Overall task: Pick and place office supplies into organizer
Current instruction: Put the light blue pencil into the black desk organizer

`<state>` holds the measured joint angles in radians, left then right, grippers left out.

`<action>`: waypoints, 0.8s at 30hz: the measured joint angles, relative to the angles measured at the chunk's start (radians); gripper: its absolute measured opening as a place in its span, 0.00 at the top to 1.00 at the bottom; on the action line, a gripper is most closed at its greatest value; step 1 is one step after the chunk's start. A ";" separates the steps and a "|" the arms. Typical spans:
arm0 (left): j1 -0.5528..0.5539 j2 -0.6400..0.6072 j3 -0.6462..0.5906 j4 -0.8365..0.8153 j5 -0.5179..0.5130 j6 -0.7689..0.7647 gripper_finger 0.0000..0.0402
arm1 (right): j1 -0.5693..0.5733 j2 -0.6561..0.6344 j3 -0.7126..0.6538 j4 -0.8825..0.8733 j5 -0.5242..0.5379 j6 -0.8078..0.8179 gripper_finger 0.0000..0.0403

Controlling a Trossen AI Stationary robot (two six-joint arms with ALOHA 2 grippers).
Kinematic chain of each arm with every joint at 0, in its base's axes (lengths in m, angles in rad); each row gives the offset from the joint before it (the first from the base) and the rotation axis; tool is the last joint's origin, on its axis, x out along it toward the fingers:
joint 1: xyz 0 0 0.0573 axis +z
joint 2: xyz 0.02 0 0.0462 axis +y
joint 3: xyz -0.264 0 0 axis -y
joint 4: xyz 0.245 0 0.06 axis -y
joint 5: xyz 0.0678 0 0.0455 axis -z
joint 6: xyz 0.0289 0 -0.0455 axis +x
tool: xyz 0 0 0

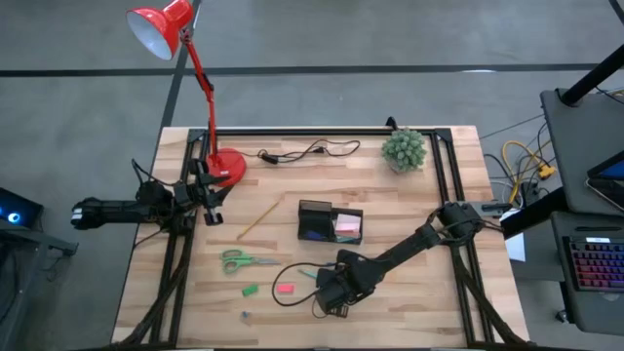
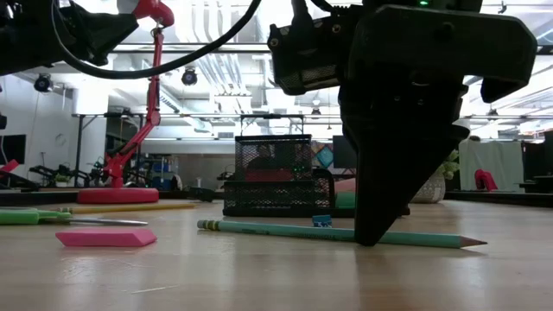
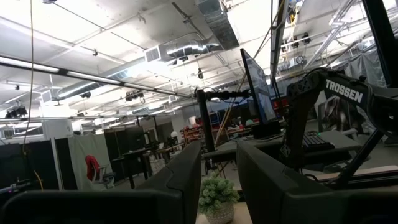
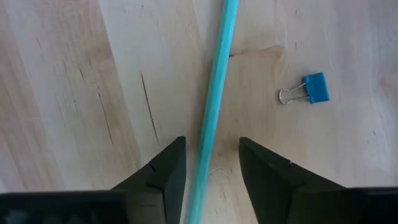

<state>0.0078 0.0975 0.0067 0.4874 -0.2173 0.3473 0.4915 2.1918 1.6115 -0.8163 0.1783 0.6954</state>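
Pale wood tabletop (image 1: 409,210); grey floor (image 1: 322,34); ceiling ducts (image 3: 217,25).

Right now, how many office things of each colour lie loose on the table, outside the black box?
Green: 2, scissors and small block
Pink: 1, eraser
Yellow: 1, yellow pencil
Teal: 1, teal pencil
Blue: 1, binder clip
Total: 6, plus one tiny piece too small to tell
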 joint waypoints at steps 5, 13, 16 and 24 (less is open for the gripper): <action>0.000 0.000 0.000 -0.001 0.000 -0.001 0.78 | 0.000 0.001 0.001 -0.005 -0.008 -0.034 0.73; 0.000 0.000 0.000 -0.001 0.001 -0.001 0.78 | -0.001 0.001 0.002 -0.017 -0.034 -0.062 0.90; 0.000 0.000 0.000 -0.001 0.001 -0.001 0.78 | -0.002 0.001 0.001 -0.023 -0.062 -0.071 0.94; 0.000 0.000 0.000 0.000 0.001 -0.001 0.78 | -0.002 0.001 0.001 -0.029 -0.071 -0.076 0.97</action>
<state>0.0082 0.0975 0.0067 0.4871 -0.2165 0.3466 0.4900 2.1929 1.6123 -0.8455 0.1070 0.6197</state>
